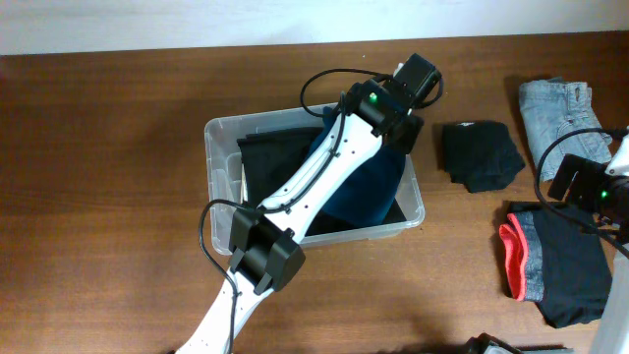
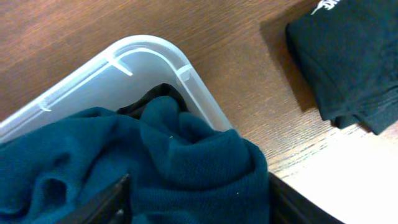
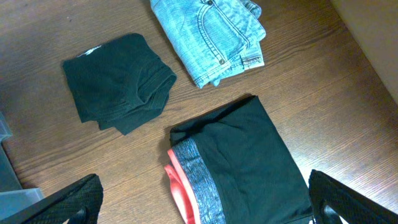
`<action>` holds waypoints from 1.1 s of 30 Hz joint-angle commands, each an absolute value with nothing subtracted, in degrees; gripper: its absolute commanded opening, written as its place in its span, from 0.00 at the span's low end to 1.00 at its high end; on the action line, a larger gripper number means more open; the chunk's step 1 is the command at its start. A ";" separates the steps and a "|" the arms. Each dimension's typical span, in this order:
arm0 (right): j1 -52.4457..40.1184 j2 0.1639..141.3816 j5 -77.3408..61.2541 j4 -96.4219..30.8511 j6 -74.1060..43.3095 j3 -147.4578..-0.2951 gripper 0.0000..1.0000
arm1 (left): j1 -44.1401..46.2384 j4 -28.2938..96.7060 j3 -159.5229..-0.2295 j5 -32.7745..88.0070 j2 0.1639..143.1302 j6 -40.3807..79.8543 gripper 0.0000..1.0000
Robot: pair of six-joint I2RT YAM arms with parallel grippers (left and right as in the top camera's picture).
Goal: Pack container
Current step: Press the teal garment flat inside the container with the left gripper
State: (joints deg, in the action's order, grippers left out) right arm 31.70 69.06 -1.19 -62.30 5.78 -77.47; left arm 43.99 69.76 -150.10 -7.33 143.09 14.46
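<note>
The clear plastic container point(image 1: 211, 147) sits mid-table, and its rounded corner point(image 2: 155, 46) shows in the left wrist view. Inside lie a black garment point(image 1: 270, 162) and a dark teal garment point(image 1: 369, 187). My left gripper point(image 1: 390, 116) is above the tub's far right end. Its two fingers stand on either side of a bunched fold of the teal garment point(image 2: 186, 155), which fills the gap between them at the left gripper point(image 2: 199, 199). My right gripper point(image 3: 202, 199) hangs wide open above black shorts with a red and grey band point(image 3: 242, 168), holding nothing.
Right of the tub a folded black garment point(image 1: 479, 152) lies on the wood. Folded jeans point(image 1: 560, 108) are at the far right. The black shorts point(image 1: 555, 261) lie under the right arm point(image 1: 590, 187). The left arm crosses over the tub from the front.
</note>
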 commanded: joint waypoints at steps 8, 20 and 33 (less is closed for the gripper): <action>31.90 68.84 -1.32 -62.13 5.28 -78.02 0.98 | 43.53 72.93 -151.09 -13.56 144.44 14.61 0.34; 31.90 68.84 -1.32 -62.13 5.28 -78.02 0.98 | 41.01 73.10 -150.39 -16.97 144.44 21.76 0.19; 31.90 68.84 -1.32 -62.13 5.28 -78.02 0.98 | 40.71 73.10 -148.14 -20.43 144.44 30.59 0.41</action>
